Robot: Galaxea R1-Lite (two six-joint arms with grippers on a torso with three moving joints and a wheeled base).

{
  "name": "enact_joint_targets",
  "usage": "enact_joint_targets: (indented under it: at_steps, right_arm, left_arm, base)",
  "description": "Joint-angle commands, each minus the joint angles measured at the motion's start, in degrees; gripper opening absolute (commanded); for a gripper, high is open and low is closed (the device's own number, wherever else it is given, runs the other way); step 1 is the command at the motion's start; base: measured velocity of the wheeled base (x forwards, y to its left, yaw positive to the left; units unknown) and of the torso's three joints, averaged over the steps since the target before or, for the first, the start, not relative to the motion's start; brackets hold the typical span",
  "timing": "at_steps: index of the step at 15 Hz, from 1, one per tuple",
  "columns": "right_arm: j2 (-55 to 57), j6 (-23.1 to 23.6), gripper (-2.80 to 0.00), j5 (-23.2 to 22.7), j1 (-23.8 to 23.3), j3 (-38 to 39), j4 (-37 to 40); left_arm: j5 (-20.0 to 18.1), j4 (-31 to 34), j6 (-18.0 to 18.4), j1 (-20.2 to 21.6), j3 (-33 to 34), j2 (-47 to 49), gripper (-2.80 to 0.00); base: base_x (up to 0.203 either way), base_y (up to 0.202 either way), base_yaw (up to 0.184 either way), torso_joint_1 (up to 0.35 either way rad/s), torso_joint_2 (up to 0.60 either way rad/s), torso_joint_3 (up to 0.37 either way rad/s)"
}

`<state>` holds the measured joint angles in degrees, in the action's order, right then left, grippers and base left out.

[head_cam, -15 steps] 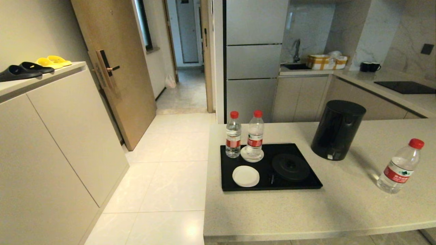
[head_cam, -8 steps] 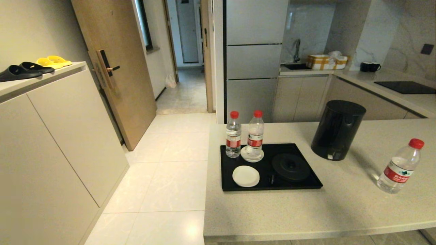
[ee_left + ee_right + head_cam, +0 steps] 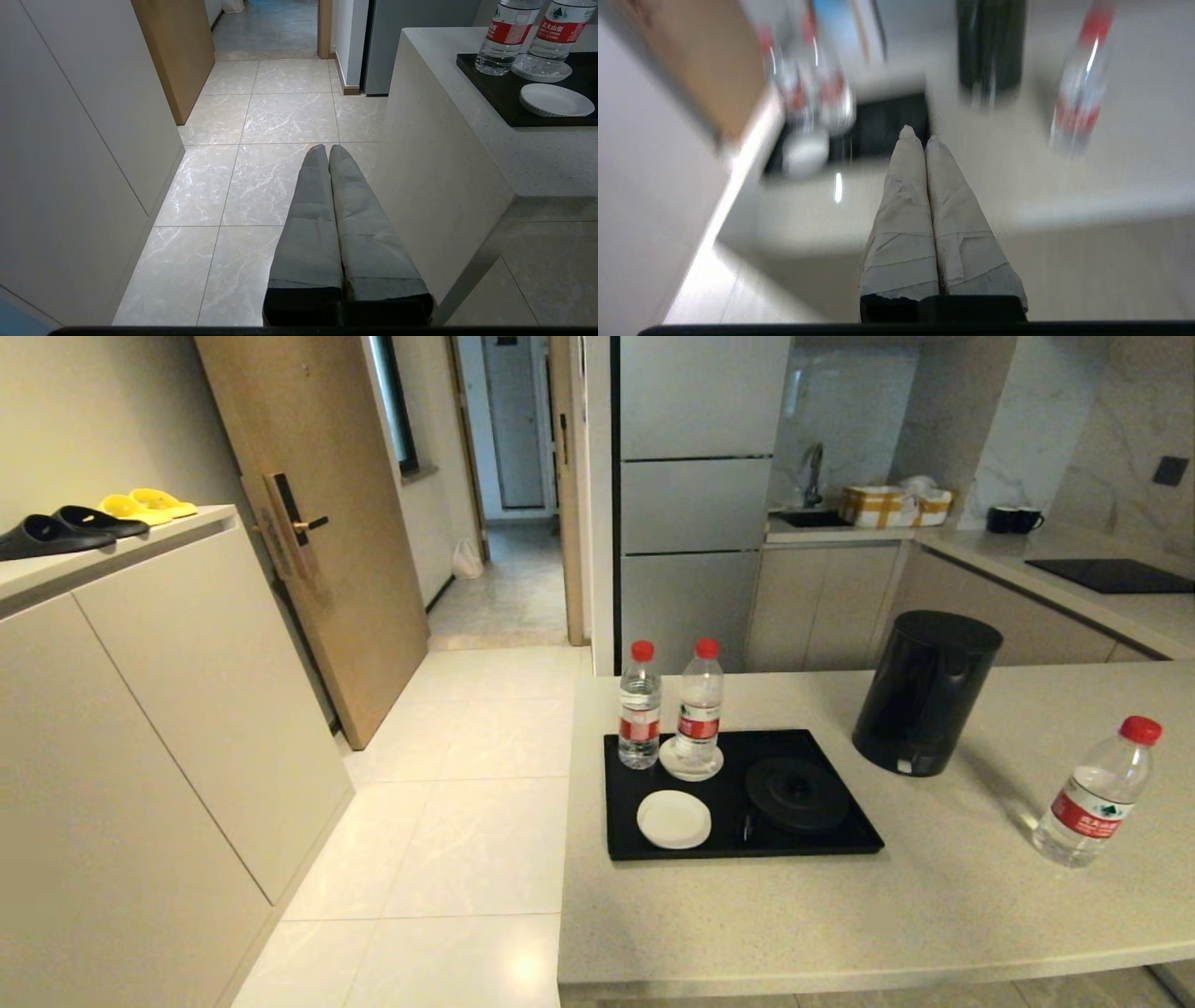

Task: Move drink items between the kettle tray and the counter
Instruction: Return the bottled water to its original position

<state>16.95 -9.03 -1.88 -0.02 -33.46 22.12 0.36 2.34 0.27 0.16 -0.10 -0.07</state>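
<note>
Right gripper (image 3: 920, 136) fingers pressed together, holding nothing, hanging off counter's (image 3: 934, 905) near edge, aimed toward kettle tray (image 3: 635, 845). Left gripper (image 3: 327, 151) fingers also pressed together, empty, low over floor tiles (image 3: 280, 112) beside counter end. Kettle (image 3: 924, 693) upright on counter, just beyond tray's far right corner, off round base (image 3: 796, 793). Two bottles (image 3: 640, 706) at tray's far left, one on saucer (image 3: 691, 763); second saucer (image 3: 673, 819) bare. Third bottle (image 3: 1099, 793) on counter, well right of kettle.
</note>
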Motion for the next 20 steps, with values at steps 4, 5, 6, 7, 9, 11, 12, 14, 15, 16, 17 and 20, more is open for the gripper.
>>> enact_joint_targets:
  at_steps: [4,5,6,7,9,11,12,14,15,16,17,20]
  right_arm:
    - [24.1,-0.9,-2.80,-1.7,0.0,-2.1,5.5]
    - [27.4,-1.0,-2.80,-1.6,0.0,1.1,-4.2]
    - [30.9,-1.3,-2.80,-1.5,-0.1,3.9,-11.9]
    - [33.8,-2.4,-2.80,-1.4,0.0,6.0,-18.4]
    - [37.7,-4.2,-2.80,-1.7,0.1,6.8,-23.0]
    - [44.0,-4.4,-2.80,-1.5,0.0,7.9,-26.9]
    - [47.3,-4.6,-2.80,-1.5,0.0,9.6,-31.2]
    - [55.3,-4.6,-2.80,-0.3,-0.3,14.1,-45.4]
    - [60.1,-4.7,-2.80,1.6,-0.4,16.4,-53.3]
    - [64.4,-4.8,-2.80,3.6,-0.5,18.5,-61.3]
    - [69.2,-5.3,-2.80,6.1,-0.5,21.1,-71.5]
    - [81.0,-8.1,-2.80,16.1,-0.7,27.3,-92.2]
  left_arm:
    - [0.0,0.0,0.0,0.0,0.0,0.1,-2.80]
    - [0.0,0.0,0.0,0.0,-0.1,0.0,-2.80]
    - [0.1,0.0,0.0,0.0,0.0,0.1,-2.80]
    - [0.0,0.0,0.0,0.0,0.0,0.1,-2.80]
    - [0.1,0.0,0.0,0.0,0.0,0.0,-2.80]
    - [0.1,0.0,0.0,0.0,0.0,0.1,-2.80]
    - [0.0,0.0,0.0,0.0,0.0,0.1,-2.80]
    - [0.1,0.0,0.0,0.0,0.0,0.1,-2.80]
    - [0.0,0.0,0.0,0.0,0.0,0.1,-2.80]
    - [0.1,0.0,0.0,0.0,0.0,0.1,-2.80]
    - [0.1,0.0,0.0,0.0,0.0,0.1,-2.80]
    - [0.1,0.0,0.0,0.0,0.0,0.1,-2.80]
  base:
    - [0.000,0.000,0.000,0.000,0.00,0.000]
    - [0.000,0.000,0.000,0.000,0.00,0.000]
    - [0.000,0.000,0.000,0.000,0.00,0.000]
    - [0.000,0.000,0.000,0.000,0.00,0.000]
    - [0.000,0.000,0.000,0.000,0.00,0.000]
    - [0.000,0.000,0.000,0.000,0.00,0.000]
    - [0.000,0.000,0.000,0.000,0.00,0.000]
    - [0.000,0.000,0.000,0.000,0.00,0.000]
    - [0.000,0.000,0.000,0.000,0.00,0.000]
    - [0.000,0.000,0.000,0.000,0.00,0.000]
    - [0.000,0.000,0.000,0.000,0.00,0.000]
    - [0.000,0.000,0.000,0.000,0.00,0.000]
